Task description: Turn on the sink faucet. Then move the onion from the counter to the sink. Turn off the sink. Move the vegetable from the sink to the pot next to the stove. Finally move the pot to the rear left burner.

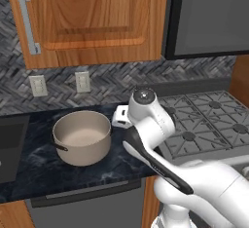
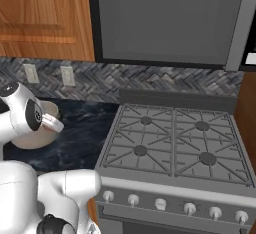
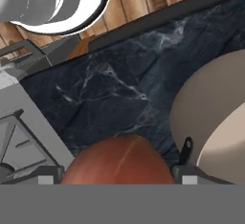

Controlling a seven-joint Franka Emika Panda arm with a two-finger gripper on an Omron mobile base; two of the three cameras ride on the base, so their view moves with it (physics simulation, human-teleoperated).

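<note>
The onion (image 3: 117,160) sits between the two dark finger tips of the gripper (image 3: 115,180) in the hand view, the jaws standing wide around it; they appear to be holding it, though actual contact at the pads is too low in the picture to confirm. It hangs over the counter (image 3: 110,89), just beside the pot (image 1: 81,137), whose tan wall and dark side handle show close by. The pot looks empty and stands on the counter about midway between its front edge and the back wall, between the sink (image 1: 10,146) at the left and the stove (image 2: 170,140) at the right. Judging from this, the faucet and sink steps seem done; dropping the onion into the pot and moving the pot to the rear left burner (image 2: 146,120) are left
</note>
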